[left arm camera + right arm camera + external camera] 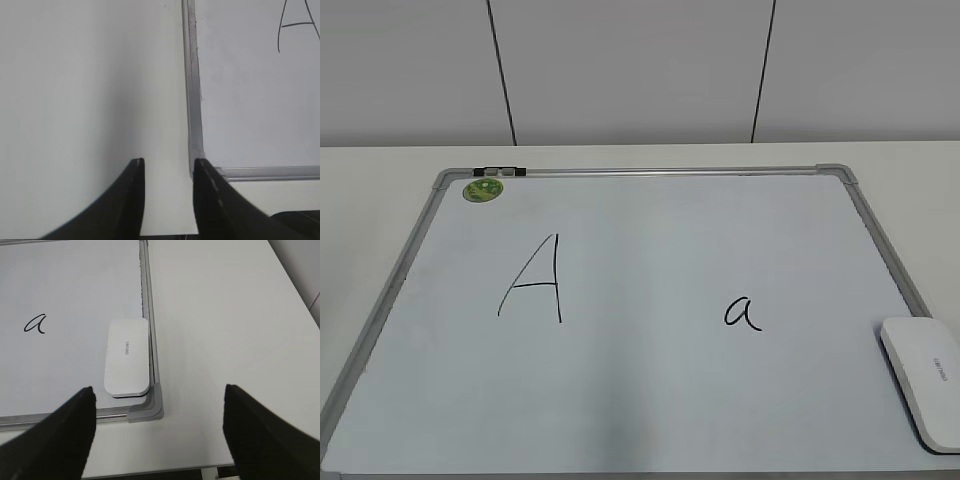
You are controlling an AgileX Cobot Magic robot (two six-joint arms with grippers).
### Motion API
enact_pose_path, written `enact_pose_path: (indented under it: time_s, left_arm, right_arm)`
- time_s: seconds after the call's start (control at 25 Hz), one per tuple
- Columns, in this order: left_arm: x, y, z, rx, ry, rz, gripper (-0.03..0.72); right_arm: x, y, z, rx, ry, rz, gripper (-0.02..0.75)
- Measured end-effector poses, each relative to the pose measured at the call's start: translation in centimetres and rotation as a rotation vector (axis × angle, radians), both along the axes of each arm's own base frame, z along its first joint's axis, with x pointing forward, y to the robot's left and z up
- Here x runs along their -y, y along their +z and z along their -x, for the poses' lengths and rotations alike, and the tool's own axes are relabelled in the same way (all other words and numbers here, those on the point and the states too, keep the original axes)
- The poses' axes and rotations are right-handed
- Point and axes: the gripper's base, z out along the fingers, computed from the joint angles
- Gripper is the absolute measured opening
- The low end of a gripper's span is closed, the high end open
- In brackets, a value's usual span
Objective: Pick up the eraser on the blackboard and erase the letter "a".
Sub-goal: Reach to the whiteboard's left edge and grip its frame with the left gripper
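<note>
The blackboard (650,400) is a white board in a silver-grey frame, lying flat on the table. The small letter "a" (742,313) is written right of centre; it also shows in the right wrist view (35,323). The white eraser (925,378) lies on the board's near right corner, and shows in the right wrist view (127,356) against the frame. My right gripper (159,407) is wide open and empty, hovering over the board's corner piece and bare table, nearer than the eraser. My left gripper (169,172) is partly open and empty above the table beside the board's near left corner (197,157). Neither gripper shows in the exterior view.
A large capital "A" (535,280) is drawn left of centre. A round green magnet (482,189) sits at the board's far left corner, by a small clip on the frame (500,172). White table (225,315) surrounds the board; its front edge lies just below my right gripper.
</note>
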Motion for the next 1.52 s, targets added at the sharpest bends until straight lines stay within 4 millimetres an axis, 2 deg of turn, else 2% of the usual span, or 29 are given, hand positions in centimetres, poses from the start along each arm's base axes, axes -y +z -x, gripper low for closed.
enact_pose_path:
  time_s: [0.16,0.32,0.52,0.64,0.84,1.2,1.32,1.52]
  left_arm:
    - [0.2,1.9,-4.2,-0.058,0.001,-0.002,0.243]
    - [0.4,2.4,-9.3,-0.135,0.001,0.006,0.242]
    - [0.8,0.1,-15.4,-0.265,0.001,0.017,0.243]
    - [0.9,-1.8,-18.0,-0.328,0.002,0.016,0.243]
    - [0.9,-5.2,-21.3,-0.348,0.0,0.005,0.242]
    - [1.4,-11.4,-25.6,-0.454,0.008,0.041,0.242]
    - [1.5,-12.4,-26.9,-0.467,0.008,0.04,0.242]
    - [1.5,-12.2,-28.3,-0.442,-0.028,0.026,0.242]
  right_arm:
    - [0.0,0.0,0.0,0.0,0.0,0.0,0.587]
    - [0.0,0.0,0.0,0.0,0.0,0.0,0.587]
    - [0.0,0.0,0.0,0.0,0.0,0.0,0.587]
    - [0.0,0.0,0.0,0.0,0.0,0.0,0.587]
    - [0.0,0.0,0.0,0.0,0.0,0.0,0.587]
    - [0.0,0.0,0.0,0.0,0.0,0.0,0.587]
    - [0.0,0.0,0.0,0.0,0.0,0.0,0.587]
    - [0.0,0.0,0.0,0.0,0.0,0.0,0.587]
